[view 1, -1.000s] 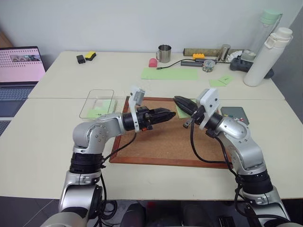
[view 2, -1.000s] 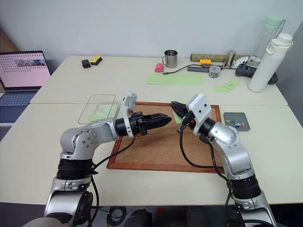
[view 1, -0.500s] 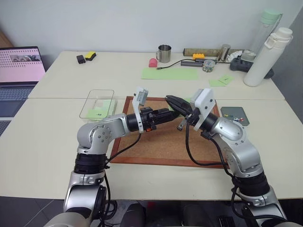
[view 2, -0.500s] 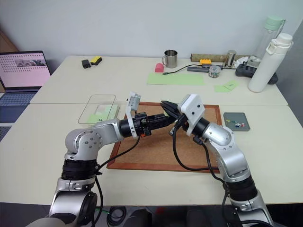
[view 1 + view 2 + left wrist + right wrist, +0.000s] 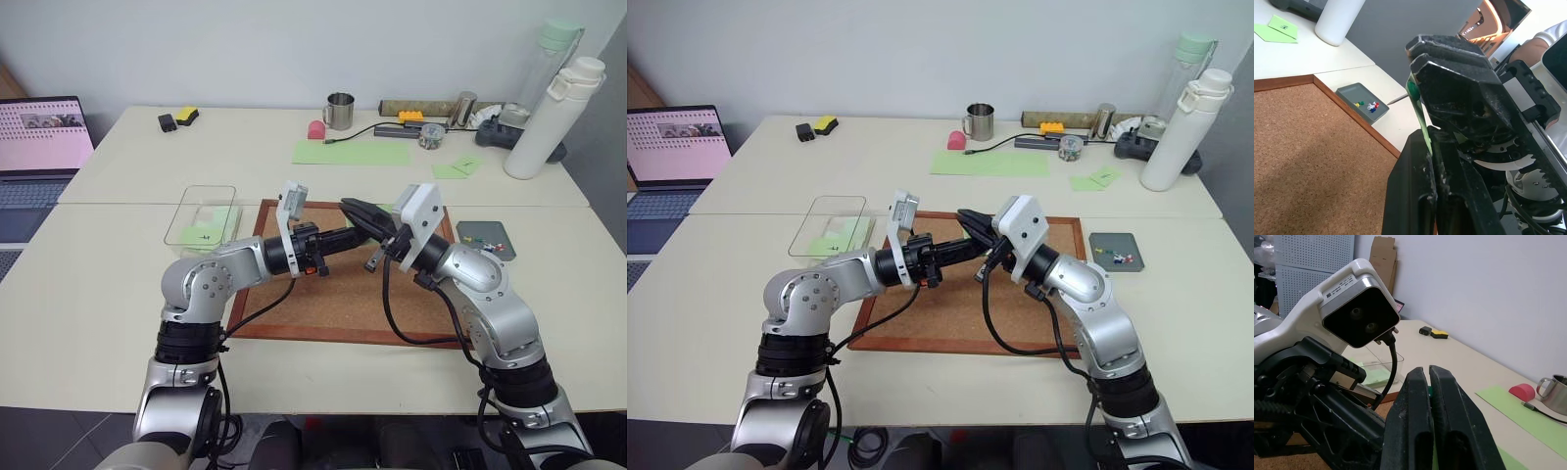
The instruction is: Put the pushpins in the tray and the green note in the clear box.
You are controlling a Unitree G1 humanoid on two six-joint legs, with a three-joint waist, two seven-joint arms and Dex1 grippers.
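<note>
The table (image 5: 118,294) spans the frame, cream-coloured, with a cork board (image 5: 343,294) in a red-brown frame lying at its centre. Above the board the two arms meet tip to tip. The left gripper (image 5: 351,235) reaches in level from the left of the picture, and the right gripper (image 5: 359,211) comes from the right, angled toward the upper left. In the left wrist view a thin green sheet edge – the green note (image 5: 1418,110) – stands between the two sets of black fingers (image 5: 1459,78); both pairs are pressed together on it, held in the air over the board.

The clear box (image 5: 203,214) sits left of the board's upper left corner, with a small green note (image 5: 201,235) already lying inside. The tray (image 5: 485,238) rests on the table just right of the board's upper right corner – the pushpins (image 5: 1367,105) lie in it as a small cluster of green, yellow, red, blue and white heads.
</note>
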